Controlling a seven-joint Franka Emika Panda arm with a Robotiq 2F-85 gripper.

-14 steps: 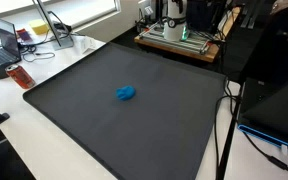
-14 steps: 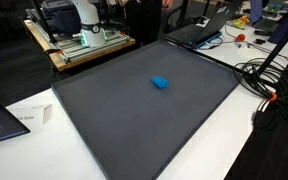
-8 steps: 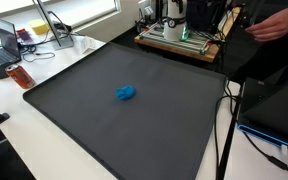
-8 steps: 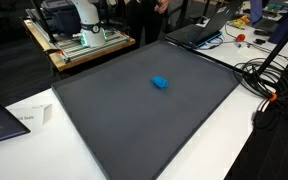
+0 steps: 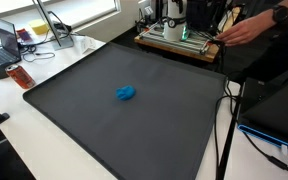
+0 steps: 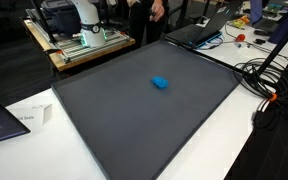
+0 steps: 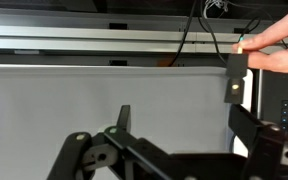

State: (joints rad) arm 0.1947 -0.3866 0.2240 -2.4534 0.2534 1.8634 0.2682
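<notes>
A small blue object (image 5: 127, 94) (image 6: 160, 83) lies alone near the middle of a dark grey mat (image 5: 94, 125) (image 6: 124, 130). The white robot arm (image 5: 174, 12) (image 6: 84, 15) stands on a wooden platform behind the mat, far from the blue object. In the wrist view my gripper (image 7: 184, 125) is open, with nothing between its black fingers (image 7: 124, 118), and faces a pale grey surface. A person's hand (image 7: 274, 50) (image 5: 246, 28) holds a small black device (image 7: 235, 78) just above the right finger.
The wooden platform (image 5: 179, 42) (image 6: 84, 48) borders the mat's far edge. A laptop (image 5: 2, 42) and an orange item (image 5: 22, 76) lie on the white table. Another laptop (image 6: 199, 30), a tangle of cables (image 6: 264, 75) and a paper (image 6: 29, 115) lie off the mat.
A person's arm has reached in from the right toward the robot's platform. The blue object and the open gripper have stayed as they were.
</notes>
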